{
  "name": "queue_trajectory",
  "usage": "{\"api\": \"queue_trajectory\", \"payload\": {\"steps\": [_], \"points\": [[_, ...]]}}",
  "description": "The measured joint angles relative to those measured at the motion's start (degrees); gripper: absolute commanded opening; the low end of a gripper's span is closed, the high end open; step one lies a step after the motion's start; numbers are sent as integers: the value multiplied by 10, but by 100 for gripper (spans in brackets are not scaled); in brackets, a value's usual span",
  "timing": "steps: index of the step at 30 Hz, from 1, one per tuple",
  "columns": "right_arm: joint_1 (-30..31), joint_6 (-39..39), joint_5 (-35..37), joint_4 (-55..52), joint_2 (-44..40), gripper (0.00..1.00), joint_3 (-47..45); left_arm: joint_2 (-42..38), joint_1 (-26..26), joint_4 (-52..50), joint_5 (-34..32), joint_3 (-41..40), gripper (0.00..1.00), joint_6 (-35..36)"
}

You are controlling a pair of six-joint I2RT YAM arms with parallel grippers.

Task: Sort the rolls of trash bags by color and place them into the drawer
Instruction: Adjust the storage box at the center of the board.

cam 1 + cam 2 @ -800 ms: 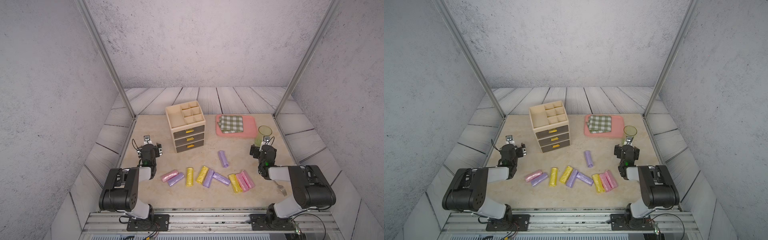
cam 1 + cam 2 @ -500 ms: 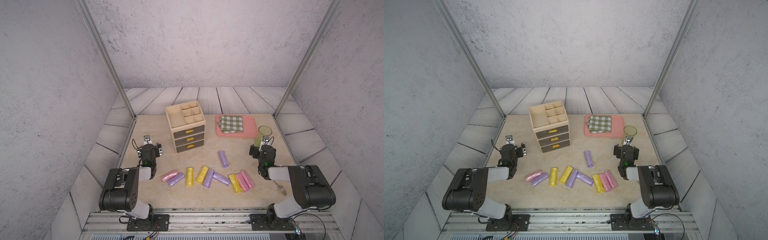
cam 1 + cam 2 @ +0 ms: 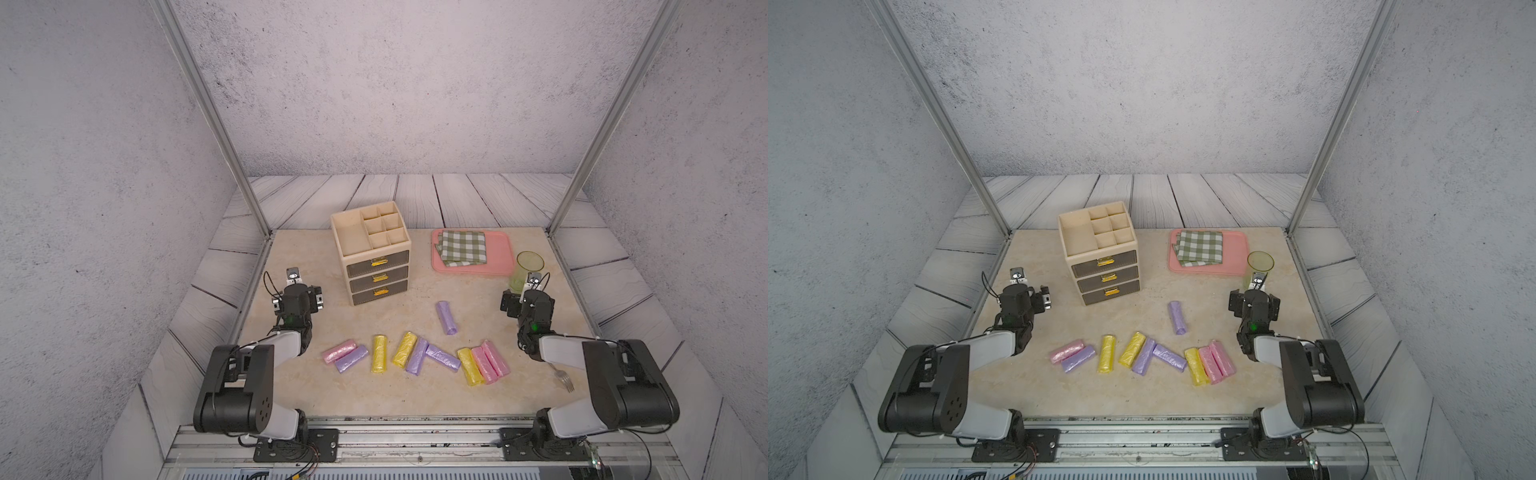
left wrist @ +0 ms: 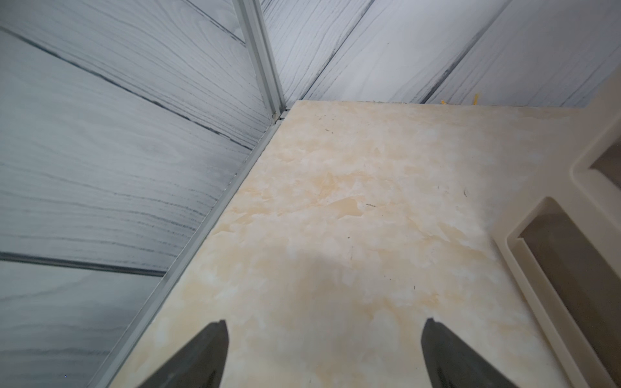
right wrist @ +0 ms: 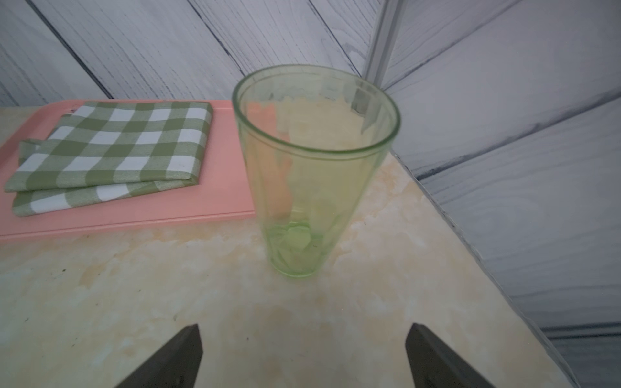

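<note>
The left gripper [image 4: 325, 322] hovers spread wide and empty over the beige marbled tabletop [image 4: 336, 201], beside the cream plastic three-drawer cabinet [image 3: 376, 266]. Its drawers are all shut, and a tug on a handle may drag the likely light cabinet. The crinkly pastel pink, purple and yellow rolls of trash bags [image 3: 405, 349] lie in a crowded row near the front, several touching, so a pinch may catch two colours or set one rolling. The right gripper [image 5: 304, 326], also spread and empty, faces the green translucent glass tumbler [image 5: 314, 161]; a careless swing could topple it.
</note>
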Motion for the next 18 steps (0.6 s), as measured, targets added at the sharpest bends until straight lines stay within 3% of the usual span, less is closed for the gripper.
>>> {"api": "queue_trajectory", "payload": {"steps": [2, 5, 6, 9, 12, 18], "points": [[-1, 63, 42, -65, -62, 99, 19, -37, -2, -50, -9, 42, 91, -26], [-4, 141, 44, -147, -149, 100, 58, -88, -2, -121, 21, 109, 59, -71], [-6, 167, 31, -176, -174, 95, 75, -101, -2, -150, 43, 132, 54, -80], [-6, 213, -58, -256, -202, 79, 140, -124, -5, -234, 104, 200, 54, -110], [6, 239, -175, -321, -158, 78, 240, -116, -6, -336, 143, 290, 68, -139], [116, 236, -294, -445, 20, 79, 487, -29, -13, -510, 205, 501, 59, -170]]}}
